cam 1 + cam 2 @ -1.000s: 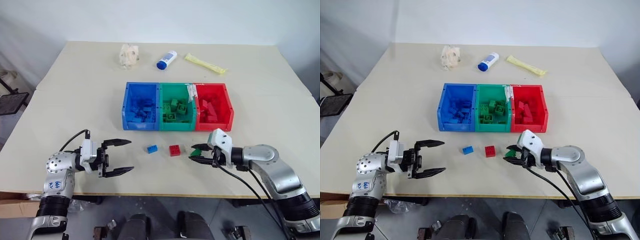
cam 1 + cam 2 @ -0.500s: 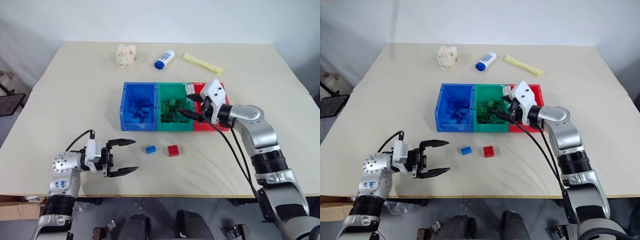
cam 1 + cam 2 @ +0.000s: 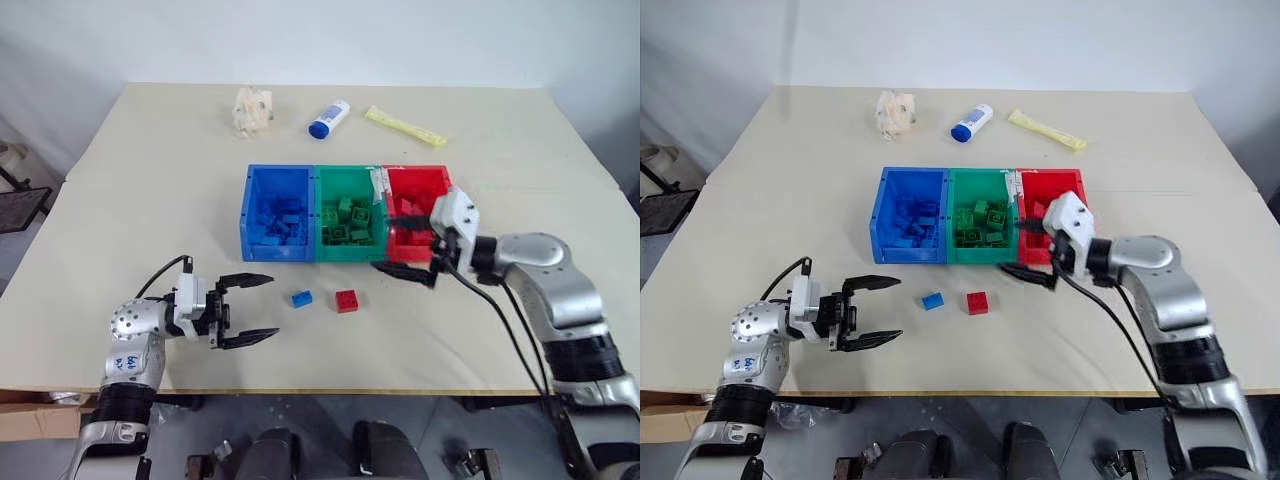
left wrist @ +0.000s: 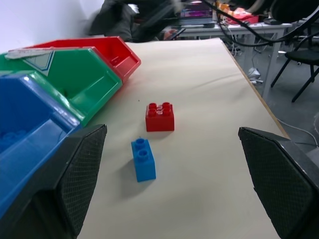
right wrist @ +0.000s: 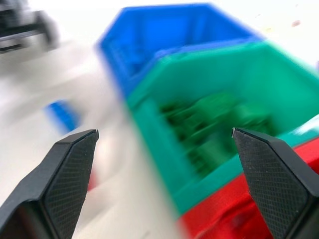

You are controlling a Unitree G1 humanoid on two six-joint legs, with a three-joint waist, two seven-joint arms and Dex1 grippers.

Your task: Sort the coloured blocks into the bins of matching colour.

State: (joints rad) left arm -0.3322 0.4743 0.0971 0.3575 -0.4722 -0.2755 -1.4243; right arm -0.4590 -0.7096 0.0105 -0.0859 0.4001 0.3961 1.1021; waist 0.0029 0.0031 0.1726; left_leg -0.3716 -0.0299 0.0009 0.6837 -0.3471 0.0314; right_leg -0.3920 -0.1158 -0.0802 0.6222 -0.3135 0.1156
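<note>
Mid-sort, between picks. Three joined bins at frame centre on the table (image 3: 150, 180): blue bin (image 3: 281, 178), green bin (image 3: 350, 176), red bin (image 3: 417, 176), each already holding bricks of its own colour. Two blocks loose on the table just below the bins in the head views: a blue block (image 3: 302, 298) below the blue bin's front right corner, a red block (image 3: 347, 300) beside it to the right, below the green bin.

Right gripper (image 3: 408, 246) at centre right, over the front edge where green and red bins meet, jaws spread wide and empty. Left gripper (image 3: 252, 309) at lower left, level with the table, pointing toward the two loose blocks, jaws fully open, nothing between them; in the left wrist view both blocks framed between the fingers (image 4: 75, 179), blue one nearer.

Likely next: pick one of the two leftovers. Blue block best placed for the left gripper — advance, straddle, close, lift to the blue bin. Red block within the right gripper's reach, needing a drop toward the table first. Care needed not to nudge the neighbouring block while closing.
</note>
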